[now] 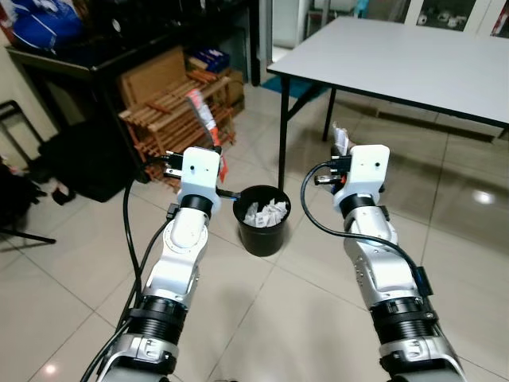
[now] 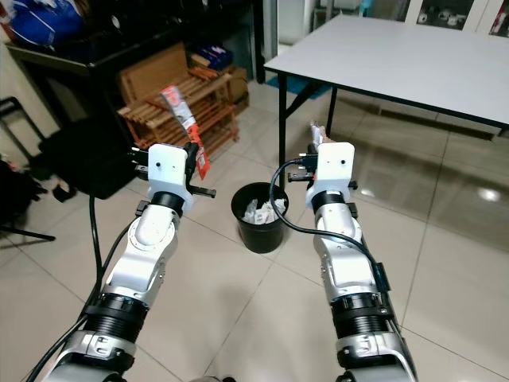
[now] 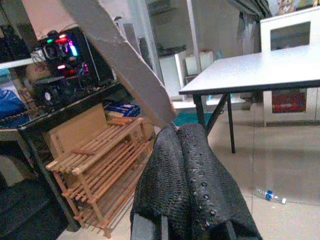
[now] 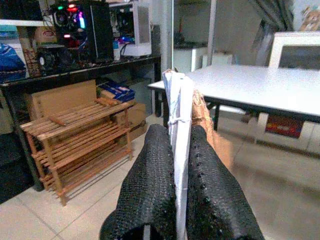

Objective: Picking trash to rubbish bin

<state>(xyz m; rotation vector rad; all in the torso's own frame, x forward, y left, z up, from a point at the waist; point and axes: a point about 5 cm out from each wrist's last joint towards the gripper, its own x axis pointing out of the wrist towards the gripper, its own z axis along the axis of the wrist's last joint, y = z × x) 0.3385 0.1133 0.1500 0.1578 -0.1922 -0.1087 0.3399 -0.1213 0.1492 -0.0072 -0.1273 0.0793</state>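
While both silver arms are raised in front of the robot, each gripper holds one piece of trash above the tiled floor [image 1: 262, 302].

Left gripper [image 3: 175, 137]: fingers clenched together on a long, flat red-and-white wrapper [image 1: 203, 113], which stands up and leans away over the wooden rack [image 1: 171, 119]. In the left wrist view the strip looks grey-brown and rises from between the black fingertips [image 3: 197, 165].

Right gripper [image 4: 175, 135]: fingers pressed on a folded white wrapper [image 4: 176, 107] with a crumpled brownish part behind it; its top pokes up above the wrist housing in the head views.

Rubbish bin [image 1: 262, 220]: small, round, black, standing on the floor between the two arms and just beside the table leg [image 1: 282, 131]. It contains crumpled white paper [image 1: 265, 213], heaped loosely and reaching near the rim. Both held pieces are above and to either side of the bin, not inside it.

Surroundings: a grey table [image 1: 413, 60] with black legs stands behind the bin on the robot's right. The slatted wooden rack stands on the left under a dark shelf [image 1: 71, 60], with a cardboard box [image 1: 151, 73] behind it. A plastic bottle [image 3: 270, 195] lies on the floor near the table. A lit computer case [image 4: 92, 27] sits on the dark shelf.
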